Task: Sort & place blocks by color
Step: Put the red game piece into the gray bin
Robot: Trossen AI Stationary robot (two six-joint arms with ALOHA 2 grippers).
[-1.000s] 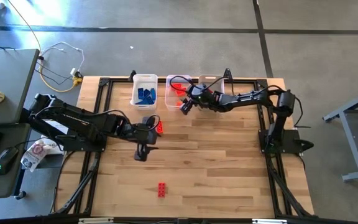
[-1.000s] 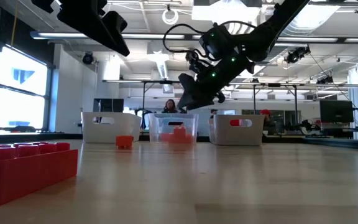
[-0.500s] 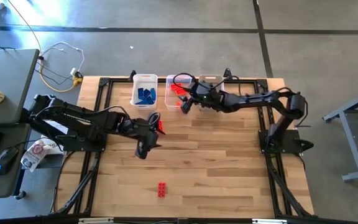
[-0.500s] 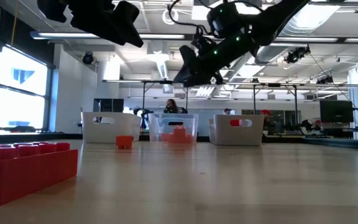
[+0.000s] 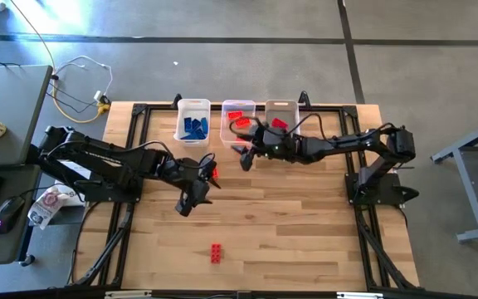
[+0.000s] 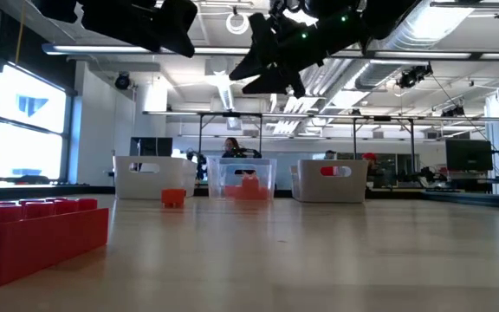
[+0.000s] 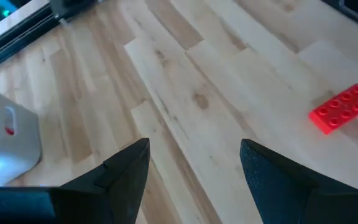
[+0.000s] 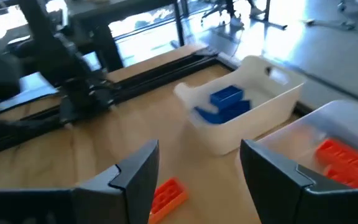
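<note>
An orange block (image 5: 212, 170) lies flat on the table, close in front of the bins; the right wrist view shows this orange block (image 8: 166, 196) just below my open right gripper (image 8: 199, 149). A red block (image 5: 216, 252) lies near the table's near edge and shows as the red block (image 7: 344, 109) ahead of my open left gripper (image 7: 194, 144). My left gripper (image 5: 187, 202) hovers mid-table and my right gripper (image 5: 243, 158) hovers in front of the middle bin. Both hold nothing.
Three small bins stand in a row at the far edge. The left bin (image 5: 193, 123) holds blue blocks, the middle bin (image 5: 237, 119) holds orange-red ones, and the right bin (image 5: 282, 116) holds a red one. Bare wood (image 5: 305, 224) spreads over the table's near right.
My right gripper has drawn back from over the middle bin toward the near edge and has risen, staying open. It now hangs in front of the bins near the orange block. The blocks on the table have not moved.
</note>
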